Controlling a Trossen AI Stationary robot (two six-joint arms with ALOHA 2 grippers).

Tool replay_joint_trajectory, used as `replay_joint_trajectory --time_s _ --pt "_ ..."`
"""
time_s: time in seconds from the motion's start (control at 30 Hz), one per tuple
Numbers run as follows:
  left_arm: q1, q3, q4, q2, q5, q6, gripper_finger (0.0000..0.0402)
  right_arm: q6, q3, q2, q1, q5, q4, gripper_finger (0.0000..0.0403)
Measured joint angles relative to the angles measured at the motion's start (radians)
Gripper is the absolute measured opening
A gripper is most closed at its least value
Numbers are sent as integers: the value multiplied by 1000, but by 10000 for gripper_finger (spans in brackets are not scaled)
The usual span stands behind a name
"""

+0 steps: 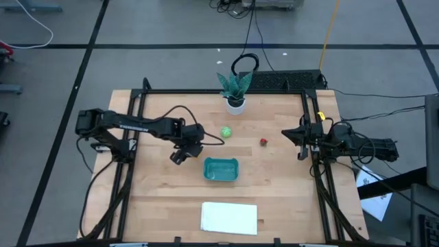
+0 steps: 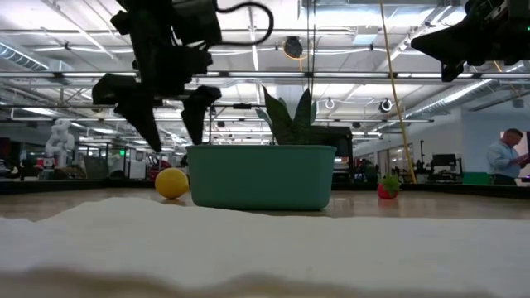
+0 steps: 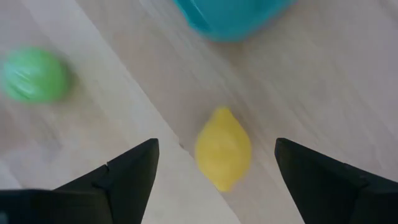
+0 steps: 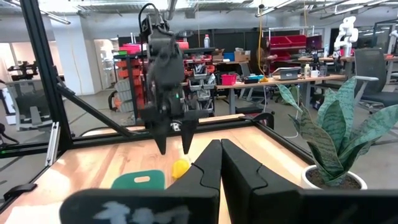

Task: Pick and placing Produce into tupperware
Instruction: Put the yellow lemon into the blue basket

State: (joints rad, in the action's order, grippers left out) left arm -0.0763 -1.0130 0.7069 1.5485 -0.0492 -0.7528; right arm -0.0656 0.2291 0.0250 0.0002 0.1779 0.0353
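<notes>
Three produce pieces lying outside one tupperware point(image 1: 221, 169).
Left hand point(image 3: 214, 163) hovering wide over yellow lemon point(image 3: 222, 155); green piece point(image 1: 226, 132), red piece point(image 1: 263, 142) sitting apart; right hand point(image 4: 220, 163) waiting, fingers together.

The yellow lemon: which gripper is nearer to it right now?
Left. The left gripper hangs open right above the yellow lemon, fingers on either side, beside the teal tub. The right gripper waits shut at the table's right edge, far across.
</notes>
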Motion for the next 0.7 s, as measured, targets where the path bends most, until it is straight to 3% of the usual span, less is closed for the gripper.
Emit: replay_joint_trajectory --time_s 0.7 --pt "9 0 -20 172 39 -54 324 0 0 3 0 0 3 0"
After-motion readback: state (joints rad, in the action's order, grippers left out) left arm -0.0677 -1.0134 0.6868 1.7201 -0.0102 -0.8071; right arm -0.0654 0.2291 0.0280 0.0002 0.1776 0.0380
